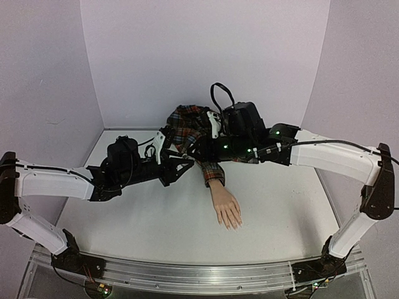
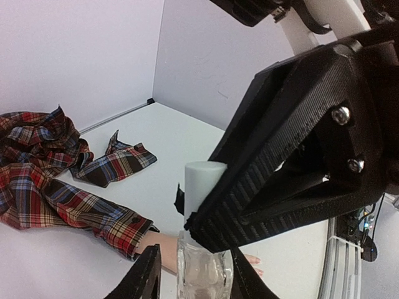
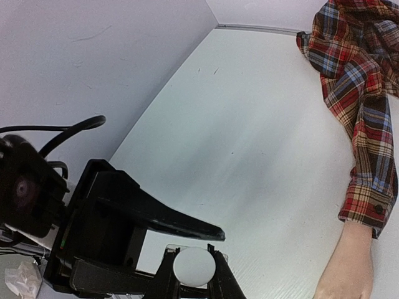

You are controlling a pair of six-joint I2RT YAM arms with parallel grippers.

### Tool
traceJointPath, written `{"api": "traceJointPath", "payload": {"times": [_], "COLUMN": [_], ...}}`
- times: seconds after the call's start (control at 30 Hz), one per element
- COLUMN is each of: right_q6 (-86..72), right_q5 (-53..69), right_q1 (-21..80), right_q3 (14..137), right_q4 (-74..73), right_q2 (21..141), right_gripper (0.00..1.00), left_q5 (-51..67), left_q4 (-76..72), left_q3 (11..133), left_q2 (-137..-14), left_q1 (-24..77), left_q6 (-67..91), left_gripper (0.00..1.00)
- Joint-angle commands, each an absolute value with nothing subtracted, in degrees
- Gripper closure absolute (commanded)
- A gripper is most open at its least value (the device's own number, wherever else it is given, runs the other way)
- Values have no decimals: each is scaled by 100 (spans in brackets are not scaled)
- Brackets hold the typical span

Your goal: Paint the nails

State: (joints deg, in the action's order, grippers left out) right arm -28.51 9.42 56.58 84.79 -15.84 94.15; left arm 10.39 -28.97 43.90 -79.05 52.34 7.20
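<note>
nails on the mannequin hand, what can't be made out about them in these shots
Top view: the nails on the mannequin hand are too small to tell painted from bare.
Left wrist view: the glass bottle covers most of the hand; no nail shows clearly.
Right wrist view: the bottom edge cuts the hand off just past the wrist; fingers out of frame.

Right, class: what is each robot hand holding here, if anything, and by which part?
Both hold the small glass bottle: the left hand grips its clear body, the right hand its white cap.
</note>
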Motion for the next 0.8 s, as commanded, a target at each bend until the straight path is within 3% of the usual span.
{"api": "traceJointPath", "payload": {"times": [0.0,0.13,0.23,0.27,0.37,0.43,0.53,0.6,0.77], "right_q6": [-2802,-2798,-2741,-2727,-2935,-3219,-3666,-3896,-4000], "right_q5": [880,877,850,799,333,-26,-376,-417,-487], "right_q1": [5705,5720,5751,5752,5755,5751,5755,5754,5774], "right_q3": [8718,8762,8818,8823,8716,8672,8766,8936,9289], "right_q4": [-1512,-1522,-1591,-1656,-1773,-1780,-1800,-1825,-1898], "right_q2": [9413,9421,9431,9420,9258,9155,9176,9344,9653], "right_gripper": [100,100,98,87,19,3,6,21,28], "left_q5": [1032,1071,958,939,779,619,428,387,311], "left_q4": [-2914,-2867,-2890,-2927,-3368,-3625,-3777,-3863,-3822], "left_q3": [4687,4707,4727,4728,4507,4410,4422,4445,4512], "left_q2": [-7792,-7829,-7824,-7812,-7748,-7753,-7818,-7857,-7911], "left_q1": [5249,5250,5251,5257,5261,5267,5281,5289,5328], "left_q6": [607,556,468,387,225,115,10,9,-165], "left_gripper": [69,77,93,97,100,100,100,100,100]}}
